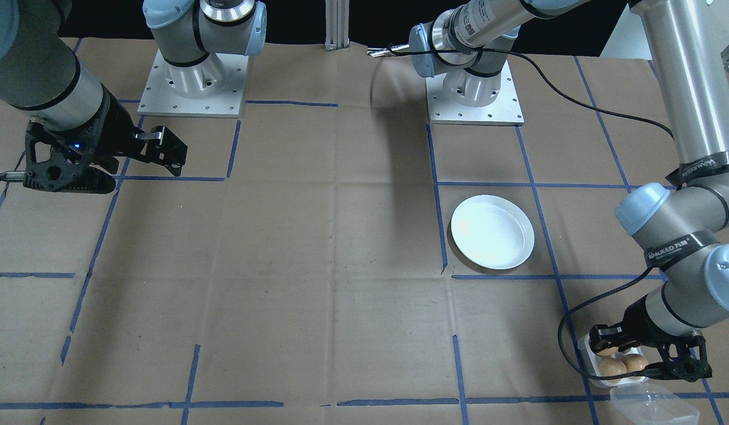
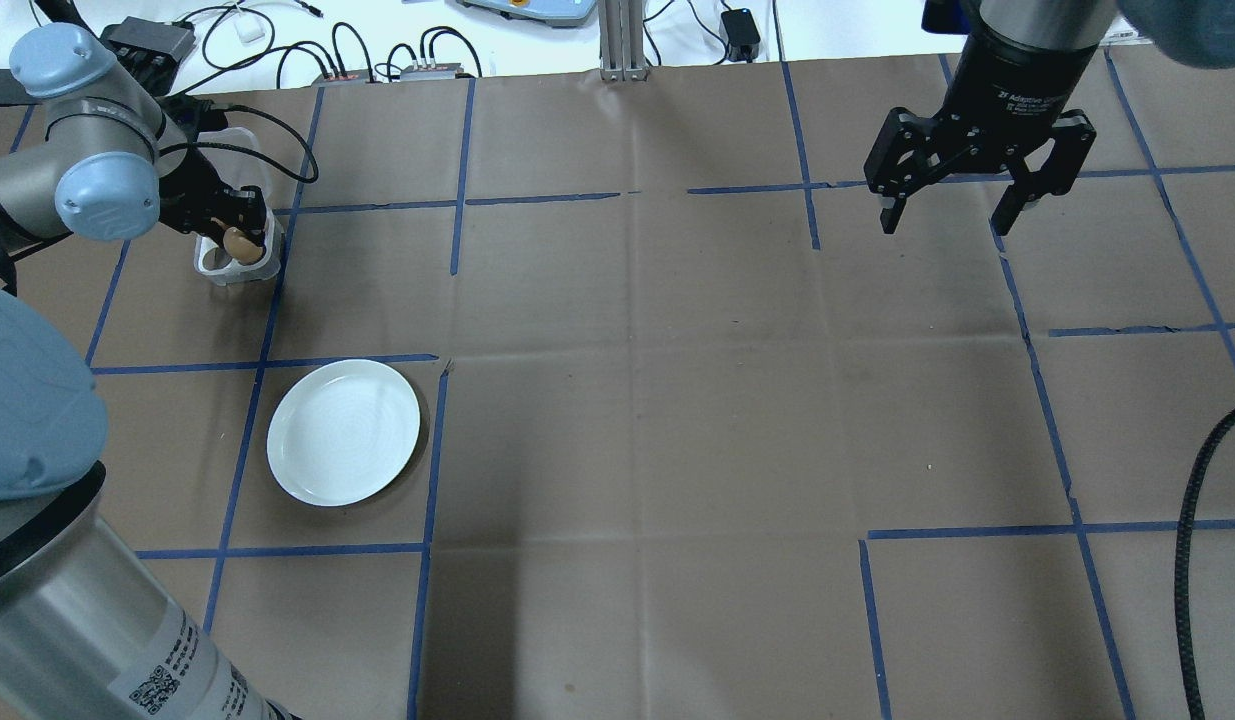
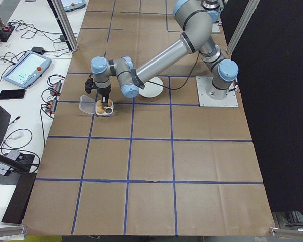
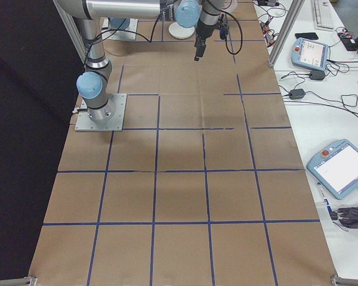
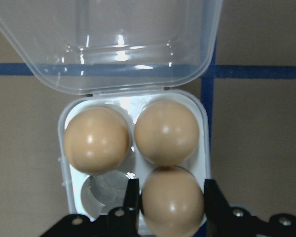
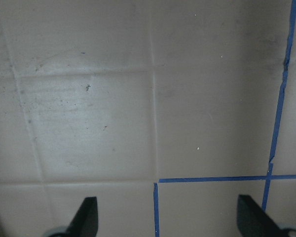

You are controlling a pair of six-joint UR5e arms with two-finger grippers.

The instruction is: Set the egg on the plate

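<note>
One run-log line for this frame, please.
phase: grasping egg in tray | left gripper: around egg | right gripper: open, idle | plate: empty

The overhead exterior camera sits behind the robot and looks forward and down on the brown paper-covered counter with its blue tape grid. The front-facing camera looks steeply down from the opposite side, with both arm bases at its top edge. Both views share the round shallow white plate. The two side cameras look along the counter from its ends, from high and far off. The left wrist camera looks straight down, very close, on the small square white egg tray. The right wrist camera looks down on bare counter from higher up.
</note>
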